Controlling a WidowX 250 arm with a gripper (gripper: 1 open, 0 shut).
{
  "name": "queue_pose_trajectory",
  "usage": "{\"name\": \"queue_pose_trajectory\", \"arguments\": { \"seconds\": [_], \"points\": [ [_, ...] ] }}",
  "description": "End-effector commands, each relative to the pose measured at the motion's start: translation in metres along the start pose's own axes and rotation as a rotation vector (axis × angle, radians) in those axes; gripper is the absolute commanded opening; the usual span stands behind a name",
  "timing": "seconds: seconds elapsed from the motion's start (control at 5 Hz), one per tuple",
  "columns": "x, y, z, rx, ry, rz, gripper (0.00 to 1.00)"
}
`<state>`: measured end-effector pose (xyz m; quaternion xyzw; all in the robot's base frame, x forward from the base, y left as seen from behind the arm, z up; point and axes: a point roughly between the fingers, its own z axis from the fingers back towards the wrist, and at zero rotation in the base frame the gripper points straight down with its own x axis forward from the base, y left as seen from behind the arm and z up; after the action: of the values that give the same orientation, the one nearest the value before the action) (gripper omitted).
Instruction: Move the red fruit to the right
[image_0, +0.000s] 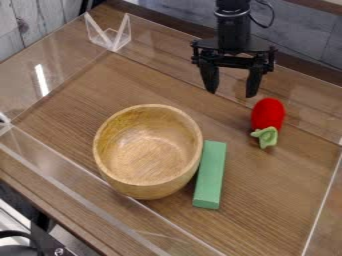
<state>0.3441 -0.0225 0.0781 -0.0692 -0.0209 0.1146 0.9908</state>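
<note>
1. Wood-grain tabletop fills the view inside low clear plastic walls; the table's near left corner and whatever lies beyond the walls are cut off by the frame.
2. At the far left, a small clear plastic stand sits by the back wall, hard to make out against the glare.
3. Left of centre, a wooden bowl stands upright with nothing inside it.
4. Just beside the bowl's right rim lies a flat green block, its long side running toward the camera.
5. Toward the back, right of centre, the gripper hangs pointing down, jaws spread wide and holding nothing; the arm above it is cut off by the top edge.
6. At right, the red fruit lies on the table near the right wall, apart from the gripper, its long axis running near to far with the green leafy end pointing toward the camera.
</note>
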Motion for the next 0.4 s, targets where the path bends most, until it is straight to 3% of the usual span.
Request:
{"name": "queue_pose_trajectory", "arguments": {
  "seconds": [0.0, 0.2],
  "points": [
    [0.02, 0.008, 0.02, -0.022, -0.119, -0.04, 1.0],
    [0.027, 0.022, 0.007, -0.02, -0.127, -0.072, 1.0]
  ]
}}
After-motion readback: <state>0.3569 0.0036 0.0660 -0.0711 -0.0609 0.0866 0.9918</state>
